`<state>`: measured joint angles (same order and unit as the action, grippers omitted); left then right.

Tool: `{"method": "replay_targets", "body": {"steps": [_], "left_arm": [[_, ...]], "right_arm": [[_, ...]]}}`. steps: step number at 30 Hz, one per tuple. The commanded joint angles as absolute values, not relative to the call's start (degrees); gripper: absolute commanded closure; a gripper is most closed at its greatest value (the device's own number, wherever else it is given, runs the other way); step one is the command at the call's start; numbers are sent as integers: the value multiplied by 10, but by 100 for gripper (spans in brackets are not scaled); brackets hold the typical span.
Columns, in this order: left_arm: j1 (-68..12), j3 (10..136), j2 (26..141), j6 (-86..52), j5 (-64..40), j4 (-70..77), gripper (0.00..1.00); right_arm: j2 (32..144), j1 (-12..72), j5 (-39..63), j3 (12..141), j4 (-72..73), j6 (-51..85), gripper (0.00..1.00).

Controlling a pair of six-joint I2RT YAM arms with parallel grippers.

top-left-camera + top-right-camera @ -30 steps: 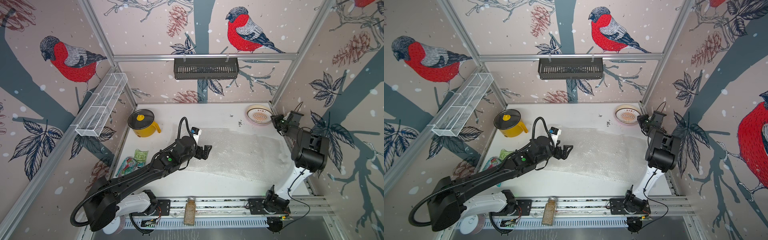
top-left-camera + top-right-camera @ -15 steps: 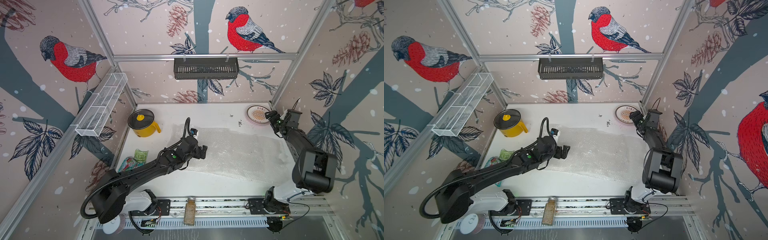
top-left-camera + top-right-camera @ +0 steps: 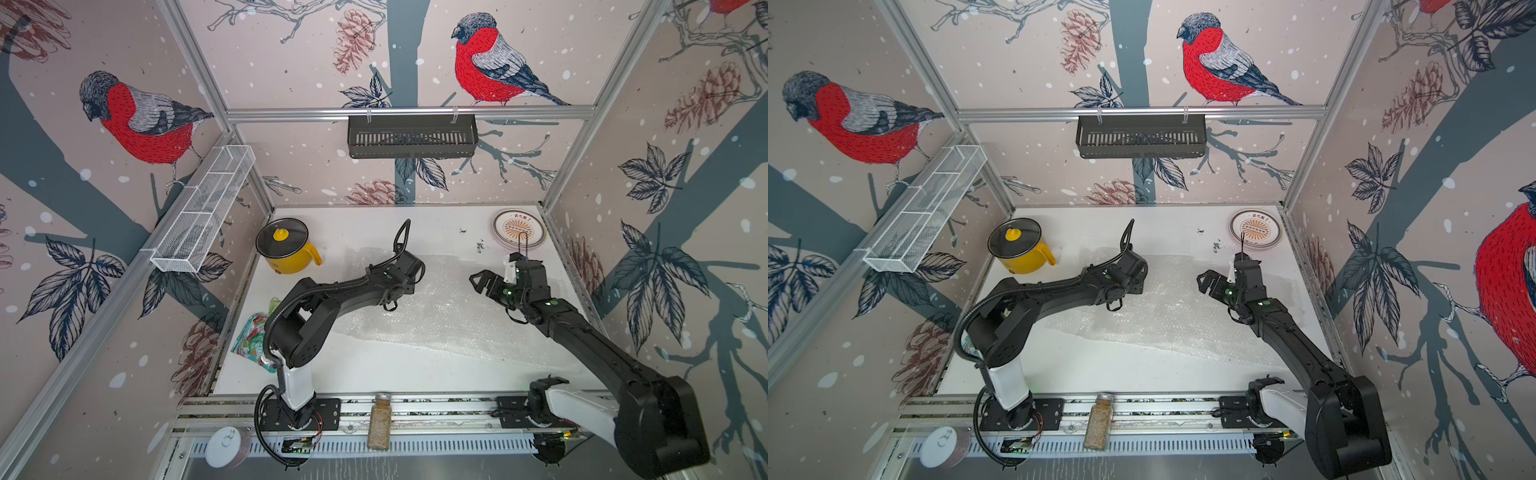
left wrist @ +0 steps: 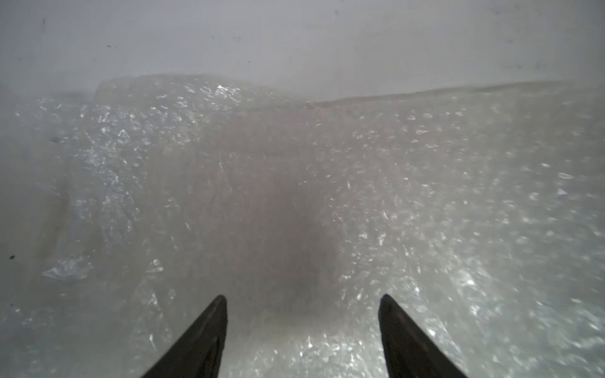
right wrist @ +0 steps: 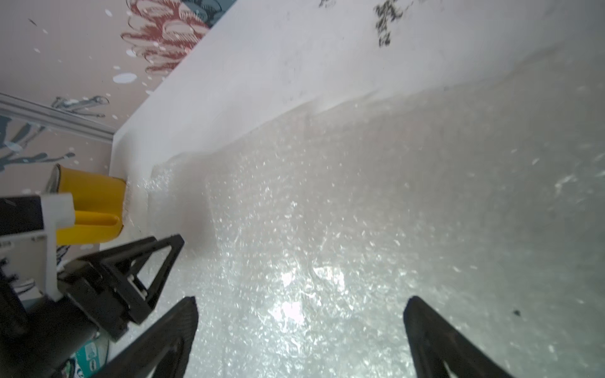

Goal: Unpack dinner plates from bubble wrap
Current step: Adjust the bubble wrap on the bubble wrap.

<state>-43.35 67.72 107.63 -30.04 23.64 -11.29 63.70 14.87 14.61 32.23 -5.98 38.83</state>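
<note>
Both top views: the bubble wrap (image 3: 449, 316) is lying spread flat across the middle of the table (image 3: 374, 374). The sunburst plate (image 3: 518, 228) is sitting unwrapped in the far right corner, apart from the wrap. The yellow pot (image 3: 289, 253) is wearing its dark lid (image 3: 282, 239), which is hiding its contents. A jar (image 3: 380, 422) holding tan grains is standing on the front rail (image 3: 436, 403). The right gripper (image 3: 478, 282) is hovering over the wrap, jaws spread, grasping nothing. The left arm (image 3: 345, 291) is covering its own gripper and half hiding the snack bags (image 3: 253, 336).

Left wrist view: the left gripper (image 4: 302, 297) is hanging released over blurred wrap, with only its fingertips showing.

Right wrist view: the right fingers (image 5: 425, 327) are standing wide above the wrap, and the left arm is cutting off part of the pot.
</note>
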Motion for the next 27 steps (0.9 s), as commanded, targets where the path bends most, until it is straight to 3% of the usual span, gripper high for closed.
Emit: {"method": "replay_targets", "body": {"steps": [1,11,15,18,27], "left_arm": [[-428,699,1106,-320,281,-144,32],[-406,729,1172,-331,276,-157,54],[-405,730,1172,-339,272,-164,80],[-404,721,1143,-338,263,-160,90],[-372,680,1025,-325,172,-159,96]], "right_arm": [[647,184,127,308,-47,391,1],[695,191,132,269,3,411,1],[715,185,123,253,21,422,1],[738,175,123,240,31,433,1],[759,115,133,228,23,454,1]]}}
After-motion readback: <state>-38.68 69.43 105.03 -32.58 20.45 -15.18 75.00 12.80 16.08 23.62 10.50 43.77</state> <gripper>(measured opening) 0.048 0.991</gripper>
